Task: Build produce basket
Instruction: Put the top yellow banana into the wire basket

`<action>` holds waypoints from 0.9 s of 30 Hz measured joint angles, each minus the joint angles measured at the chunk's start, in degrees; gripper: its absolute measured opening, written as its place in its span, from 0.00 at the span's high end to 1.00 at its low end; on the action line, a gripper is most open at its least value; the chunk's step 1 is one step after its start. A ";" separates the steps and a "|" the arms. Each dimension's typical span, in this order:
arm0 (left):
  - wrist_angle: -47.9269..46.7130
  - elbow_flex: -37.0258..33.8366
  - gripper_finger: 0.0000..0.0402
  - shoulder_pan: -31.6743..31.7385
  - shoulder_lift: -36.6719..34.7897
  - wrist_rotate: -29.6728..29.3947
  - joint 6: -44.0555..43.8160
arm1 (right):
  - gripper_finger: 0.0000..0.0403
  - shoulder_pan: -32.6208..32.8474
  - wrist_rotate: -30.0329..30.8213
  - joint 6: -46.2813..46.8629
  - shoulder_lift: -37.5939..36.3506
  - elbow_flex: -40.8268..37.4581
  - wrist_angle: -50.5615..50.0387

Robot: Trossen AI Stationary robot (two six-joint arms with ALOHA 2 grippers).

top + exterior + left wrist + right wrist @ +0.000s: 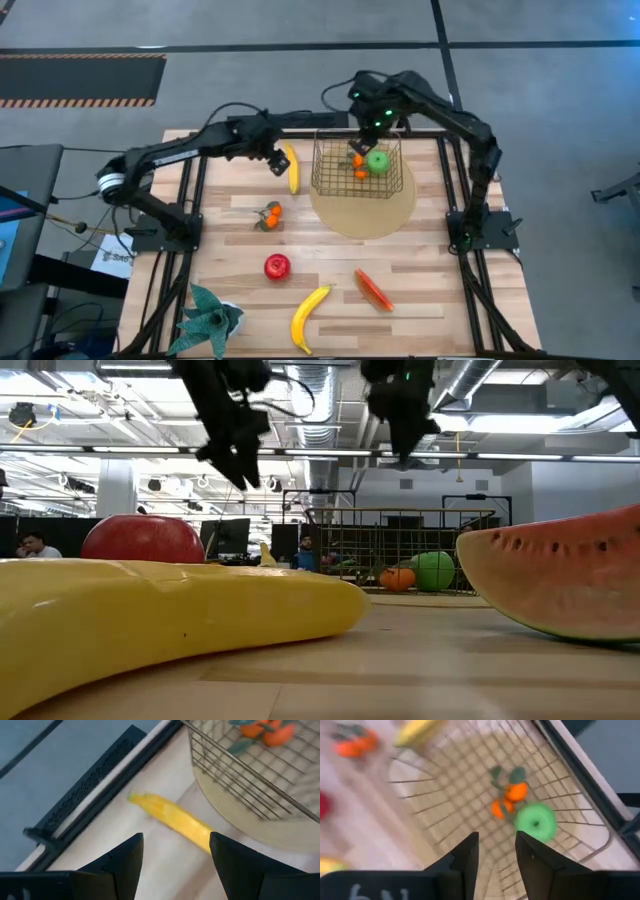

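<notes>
Parted right fingers (472, 855) over basket (330, 180)

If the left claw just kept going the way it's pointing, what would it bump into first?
Most likely the yellow banana lying beside the wire basket. The left gripper is open, and the banana sits in line between its fingers. How far off it lies is hard to judge.

Gold wire mesh basket (357, 167) open-topped, but right gripper (374, 125) hovers over it; green apple (378, 161) and orange cluster (358, 164) fill far half. Yellow banana (292, 167) lies just beside basket's left wall under left gripper (279, 163), narrowing gap.
</notes>
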 joint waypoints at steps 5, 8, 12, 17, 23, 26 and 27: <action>2.65 0.00 0.46 4.92 5.73 4.03 0.26 | 0.65 0.63 -0.40 3.50 -6.95 1.26 -0.36; 3.14 0.00 0.46 8.04 8.32 8.11 -0.16 | 0.65 1.58 -0.45 6.12 -11.66 1.25 -0.37; 5.77 0.00 0.46 11.31 10.80 10.68 -1.96 | 0.65 3.08 -0.75 9.68 -17.33 1.29 -0.39; 10.33 0.00 0.46 13.90 11.53 11.82 -5.10 | 0.65 5.47 -0.15 13.56 -21.71 1.26 -0.27; 10.72 0.03 0.46 14.48 11.94 17.14 -9.03 | 0.66 7.49 1.38 15.22 -22.84 1.25 -0.20; 10.21 0.00 0.46 14.45 13.13 17.52 -8.90 | 0.66 7.92 1.45 15.20 -22.39 1.27 -0.20; 11.11 0.05 0.46 14.45 13.76 17.46 -8.60 | 0.66 8.15 1.43 15.18 -21.99 1.27 -0.22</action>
